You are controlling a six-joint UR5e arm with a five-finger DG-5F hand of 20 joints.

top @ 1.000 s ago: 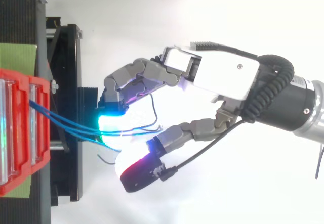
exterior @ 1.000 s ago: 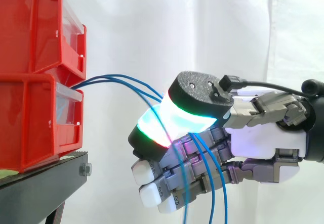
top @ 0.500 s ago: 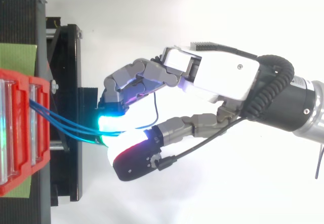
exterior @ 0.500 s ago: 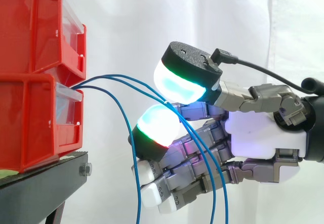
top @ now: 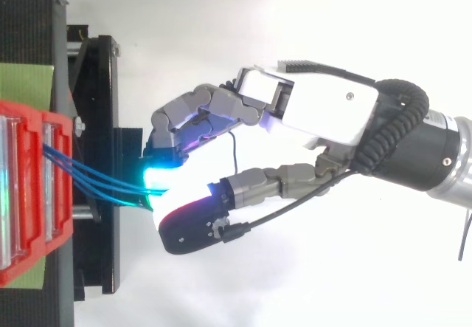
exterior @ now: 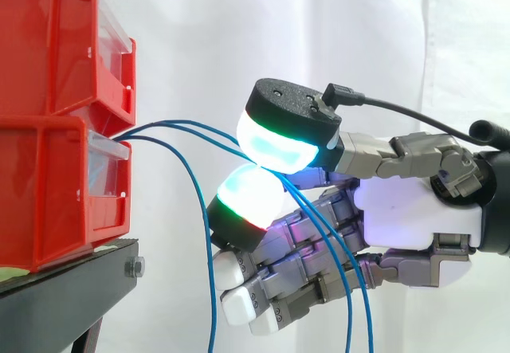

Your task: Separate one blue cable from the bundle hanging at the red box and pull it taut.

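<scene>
side view, then top view: a pinch grasp

side view: white curtain (exterior: pixel 207 34); red bins (exterior: pixel 56 154) on black stand (exterior: pixel 68 293). two blue cables (exterior: pixel 171 122) from the lower bin sit pinched between thumb and finger of the hand (exterior: pixel 414 217); a third cable (exterior: pixel 212 313) hangs free. top view: green sheet (top: pixel 26 82) under bins.

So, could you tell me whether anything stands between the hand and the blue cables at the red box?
Nothing visible does. Two blue cables run from the lower red box to the hand and down across it. A third cable hangs free in the gap between the hand and the box.
</scene>
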